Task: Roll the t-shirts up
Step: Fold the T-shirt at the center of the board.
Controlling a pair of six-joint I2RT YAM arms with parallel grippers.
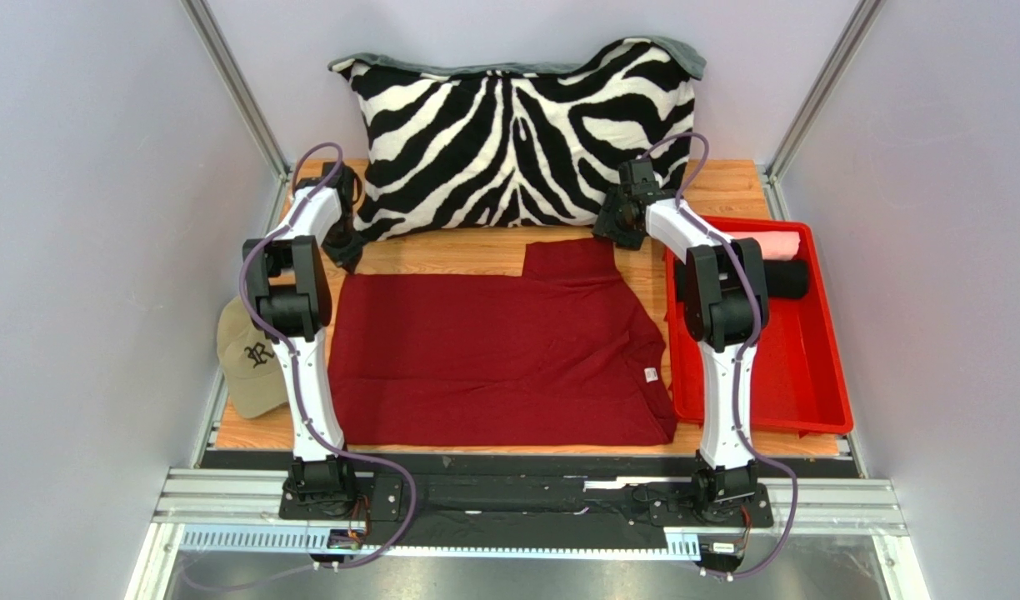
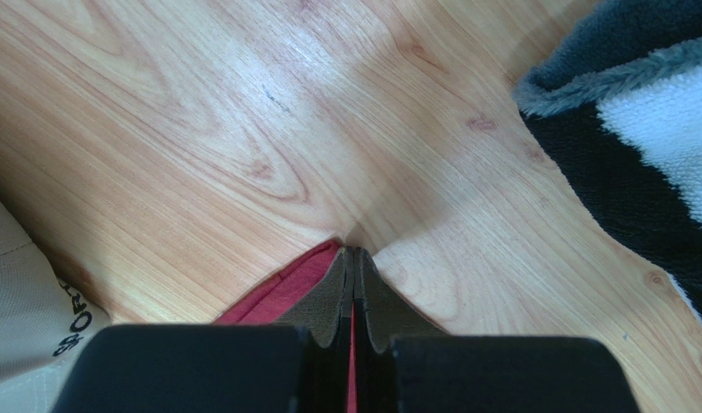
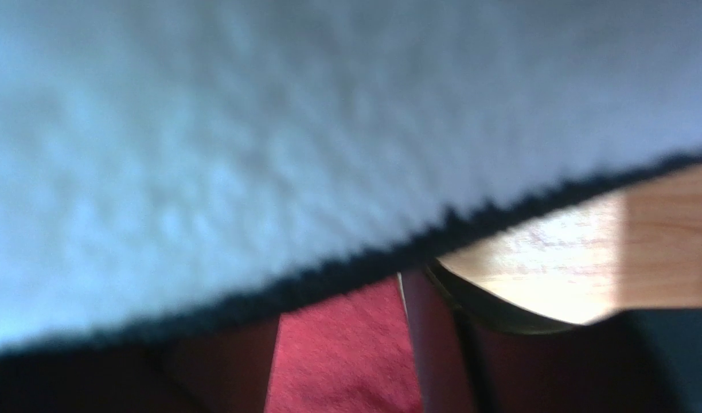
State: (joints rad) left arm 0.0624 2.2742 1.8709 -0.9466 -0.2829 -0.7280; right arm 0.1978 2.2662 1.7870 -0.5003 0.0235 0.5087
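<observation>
While the red tray (image 1: 813, 403) holds a pink tee (image 1: 778, 240) and a black tee (image 1: 791, 279) rolled at its far end, the maroon t-shirt (image 1: 503, 350) lies flat left of it, left gripper (image 2: 353, 258) pinched onto its corner, right gripper (image 3: 341, 331) parted over its cloth.

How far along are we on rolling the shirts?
Done: a pink roll and a black roll lie in the red tray. In hand: the maroon t-shirt lies flat, unrolled; the left end effector is shut on its far left corner, the right end effector at its far right edge, jaws apart. Left: rolling it.
</observation>
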